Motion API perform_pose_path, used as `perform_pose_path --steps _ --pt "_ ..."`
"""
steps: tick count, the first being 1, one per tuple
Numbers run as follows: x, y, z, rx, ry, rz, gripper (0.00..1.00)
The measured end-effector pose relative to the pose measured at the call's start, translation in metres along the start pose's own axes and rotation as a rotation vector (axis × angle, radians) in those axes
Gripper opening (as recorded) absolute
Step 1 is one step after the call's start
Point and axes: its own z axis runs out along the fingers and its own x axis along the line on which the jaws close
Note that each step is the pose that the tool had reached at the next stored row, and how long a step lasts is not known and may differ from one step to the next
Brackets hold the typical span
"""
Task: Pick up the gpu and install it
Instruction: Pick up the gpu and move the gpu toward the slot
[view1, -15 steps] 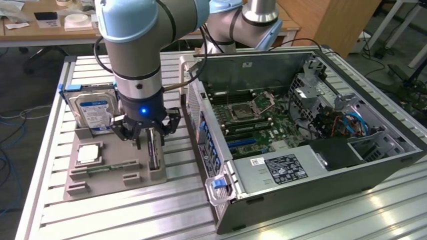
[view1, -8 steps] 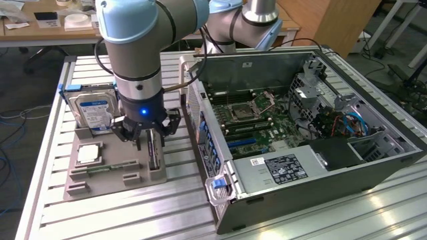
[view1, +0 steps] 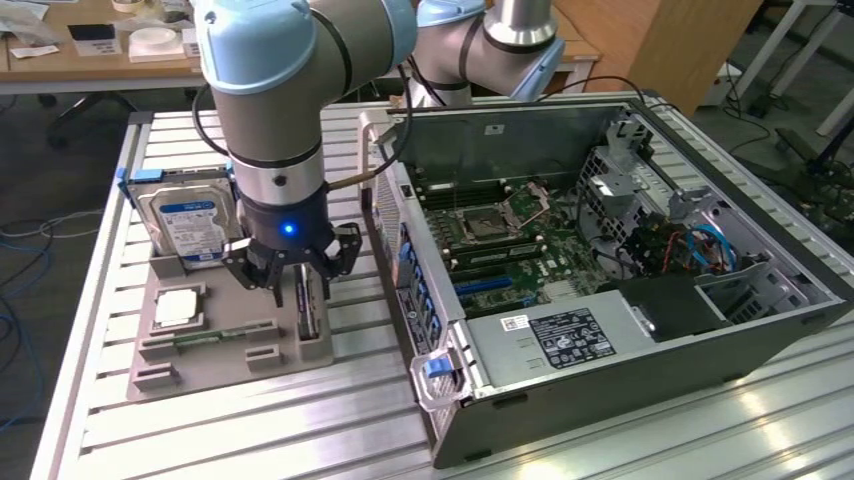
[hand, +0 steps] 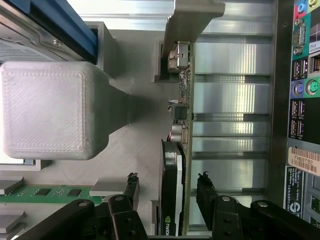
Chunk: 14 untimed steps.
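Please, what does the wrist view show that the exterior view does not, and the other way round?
Wrist view: coloured sockets on the back of the computer case, and small parts along the edge of the gpu.
Exterior view: the motherboard inside the open case, and the power supply.
Both: the gpu standing on edge in the grey holder, with the open pincer astride it, one finger on each side.

Slatted aluminium table (view1: 267, 440), wooden desk (view1: 54, 68) behind — wooden cabinet (view1: 667, 50), cables (view1: 16, 330) on floor (view1: 34, 280)

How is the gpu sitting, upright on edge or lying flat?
Upright on edge in the gray holder; the open gripper straddles it with gaps both sides.
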Motion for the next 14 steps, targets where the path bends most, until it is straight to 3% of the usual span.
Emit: perform_pose_path --steps 12,14 --pt "0.0000 0.0000 0.0001 0.0000 -0.0001 0.000 0.59" --pt "-0.0003 0.0030 0.0003 0.0001 -0.0003 0.000 0.59"
